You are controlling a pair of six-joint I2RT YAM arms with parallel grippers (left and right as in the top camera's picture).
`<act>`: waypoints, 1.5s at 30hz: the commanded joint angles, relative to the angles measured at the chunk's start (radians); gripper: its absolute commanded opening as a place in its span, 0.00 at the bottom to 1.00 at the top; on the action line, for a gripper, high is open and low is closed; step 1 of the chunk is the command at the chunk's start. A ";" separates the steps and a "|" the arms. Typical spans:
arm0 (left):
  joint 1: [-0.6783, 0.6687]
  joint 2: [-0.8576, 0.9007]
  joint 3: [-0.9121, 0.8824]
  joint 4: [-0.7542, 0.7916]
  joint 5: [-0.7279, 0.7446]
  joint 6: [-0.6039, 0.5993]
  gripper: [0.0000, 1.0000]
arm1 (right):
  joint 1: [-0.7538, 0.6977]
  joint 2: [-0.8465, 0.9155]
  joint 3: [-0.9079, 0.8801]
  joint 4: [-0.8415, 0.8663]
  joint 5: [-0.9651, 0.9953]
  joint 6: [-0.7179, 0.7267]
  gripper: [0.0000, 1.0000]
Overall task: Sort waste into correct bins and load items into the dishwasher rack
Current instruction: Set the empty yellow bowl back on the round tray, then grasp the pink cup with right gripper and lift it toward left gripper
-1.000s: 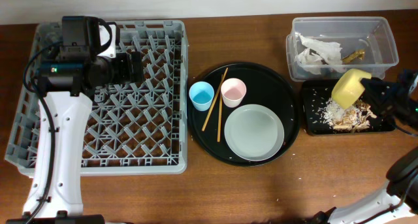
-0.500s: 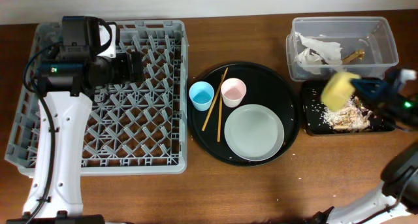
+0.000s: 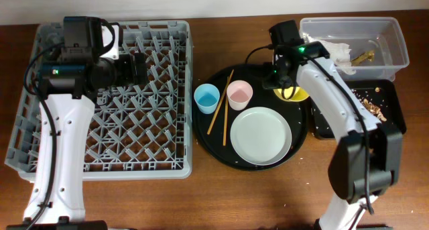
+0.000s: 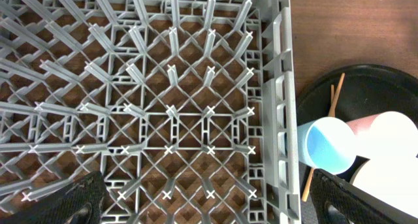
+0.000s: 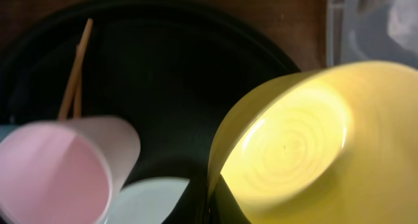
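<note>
Your right gripper (image 3: 286,84) grasps the bowl (image 5: 294,139) by its rim. It seems light, stiff and slippery, so pinch the rim firmly. Your left gripper (image 4: 219,204) hangs released.

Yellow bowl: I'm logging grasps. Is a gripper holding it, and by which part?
The right gripper holds the yellow bowl, seemingly by its rim.
</note>
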 commanded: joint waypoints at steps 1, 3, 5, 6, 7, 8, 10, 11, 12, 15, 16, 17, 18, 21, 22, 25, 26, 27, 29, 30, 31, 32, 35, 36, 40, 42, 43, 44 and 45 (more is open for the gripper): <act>-0.002 0.001 0.013 0.002 0.007 0.016 0.99 | 0.005 0.062 0.017 0.048 0.006 -0.007 0.04; -0.002 0.001 0.013 0.002 0.007 0.016 0.99 | 0.005 0.085 0.017 0.087 -0.031 -0.007 0.04; -0.002 0.001 0.013 0.002 0.007 0.016 0.99 | 0.005 0.111 0.017 0.106 -0.066 0.000 0.04; -0.002 0.001 0.013 0.002 0.007 0.016 0.99 | 0.005 0.122 0.016 0.106 -0.085 0.001 0.04; -0.002 0.001 0.013 0.001 0.007 0.016 0.99 | 0.005 0.130 0.016 0.105 -0.100 0.001 0.04; -0.002 0.001 0.013 0.002 0.007 0.016 0.99 | 0.005 0.132 0.015 0.104 -0.103 0.000 0.05; -0.002 0.001 0.013 0.002 0.007 0.016 0.99 | 0.005 0.132 0.016 0.091 -0.133 -0.003 0.46; -0.002 0.001 0.013 0.002 0.007 0.016 0.99 | 0.003 0.129 0.031 0.063 -0.162 -0.003 0.54; -0.002 0.002 0.013 0.001 0.007 0.016 0.99 | 0.000 0.125 0.072 0.014 -0.175 -0.002 0.54; -0.002 0.001 0.013 0.002 0.007 0.016 0.99 | -0.023 0.121 0.439 -0.311 -0.216 -0.003 0.55; -0.002 0.001 0.013 0.002 0.007 0.016 0.99 | -0.015 0.121 0.500 -0.363 -0.253 -0.002 0.55; -0.002 0.001 0.013 0.002 0.007 0.016 0.99 | 0.000 0.122 0.501 -0.392 -0.264 0.015 0.55; -0.002 0.001 0.013 0.002 0.007 0.016 1.00 | 0.018 0.129 0.482 -0.404 -0.264 0.040 0.55; -0.002 0.001 0.013 0.002 0.007 0.016 0.99 | 0.072 0.130 0.344 -0.335 -0.233 0.126 0.53; -0.002 0.001 0.013 0.002 0.007 0.016 0.99 | 0.077 0.130 0.286 -0.296 -0.223 0.165 0.52; -0.002 0.001 0.013 0.002 0.007 0.016 0.99 | 0.077 0.130 0.158 -0.186 -0.222 0.211 0.46; -0.002 0.001 0.013 0.008 0.008 0.015 0.99 | 0.077 0.130 0.132 -0.167 -0.222 0.211 0.44; -0.002 0.001 0.013 0.010 0.007 0.015 0.99 | 0.077 0.130 0.127 -0.155 -0.222 0.211 0.43; -0.002 0.001 0.013 0.010 0.011 0.015 0.99 | 0.077 0.134 0.127 -0.150 -0.203 0.211 0.36; -0.002 0.001 0.013 0.010 0.011 0.015 0.99 | 0.081 0.145 0.127 -0.148 -0.174 0.215 0.32; -0.002 0.001 0.013 0.010 0.012 0.015 0.99 | 0.084 0.169 0.127 -0.140 -0.166 0.222 0.31; -0.002 0.002 0.013 0.010 0.014 0.015 0.99 | 0.084 0.198 0.127 -0.135 -0.171 0.222 0.25; -0.002 0.002 0.013 0.010 0.015 0.015 0.99 | 0.084 0.208 0.127 -0.127 -0.177 0.222 0.07; -0.002 0.002 0.013 0.011 0.015 0.011 0.99 | 0.083 0.208 0.127 -0.128 -0.180 0.222 0.04; -0.002 0.002 0.013 0.052 0.299 0.012 0.99 | -0.059 0.075 0.317 -0.307 -0.372 0.074 0.04; -0.002 0.007 0.013 0.101 0.576 0.012 1.00 | -0.164 -0.021 0.333 -0.306 -0.696 -0.035 0.04; -0.002 0.012 0.013 0.103 0.668 0.013 1.00 | -0.193 -0.035 0.333 -0.307 -0.853 -0.099 0.04; -0.002 0.029 0.013 0.108 0.843 0.072 1.00 | -0.200 -0.033 0.331 -0.300 -1.036 -0.171 0.04; 0.000 0.054 0.013 0.121 1.010 0.132 1.00 | -0.197 -0.033 0.325 -0.281 -1.136 -0.189 0.04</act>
